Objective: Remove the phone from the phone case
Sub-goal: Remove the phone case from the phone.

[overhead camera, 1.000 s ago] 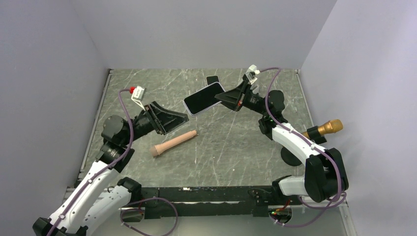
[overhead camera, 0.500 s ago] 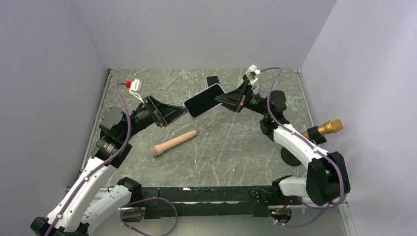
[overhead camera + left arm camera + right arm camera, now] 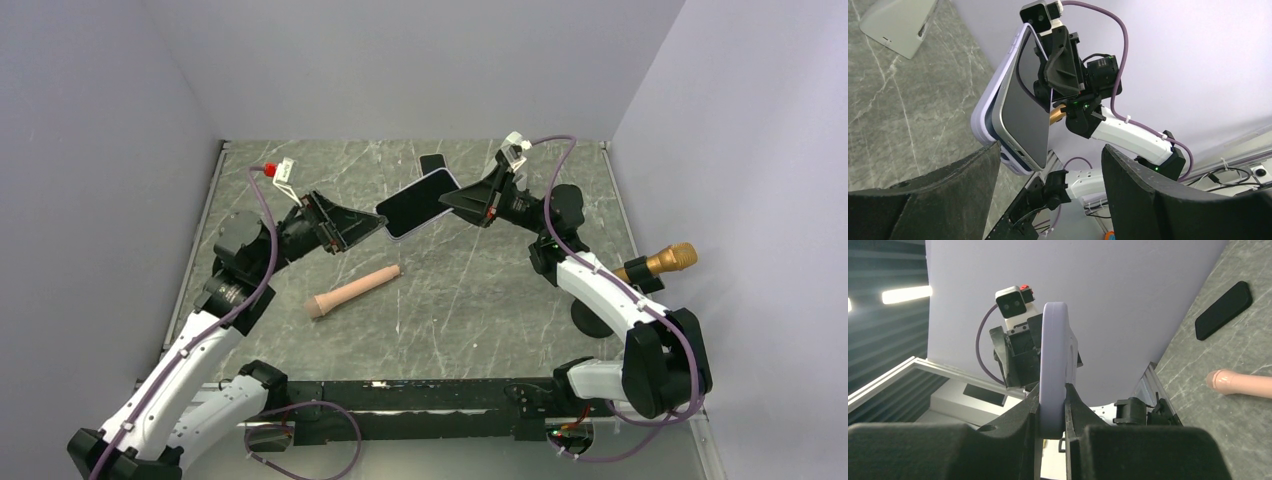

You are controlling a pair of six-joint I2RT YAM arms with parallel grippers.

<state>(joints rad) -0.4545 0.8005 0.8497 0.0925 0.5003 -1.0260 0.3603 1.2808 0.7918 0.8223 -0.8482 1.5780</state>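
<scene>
The right end effector is clamped on one short end of the lavender phone case, a finger pressed flat on each face, and holds it up off the desk. The case is a rounded, pale purple shell, and the phone sits in it with a dark, blank screen and a light frame. Its long axis runs straight out from the right end effector's fingers towards the left end effector, with the screen turned upward and the end with the port slot at the far tip. That far tip reaches into the gap of the left end effector, whose fingers stand wide apart on either side of it; I cannot tell whether either touches it. Below the left end effector a pinkish rod lies on the desk. Just beyond the right end effector a small black slab lies flat.
</scene>
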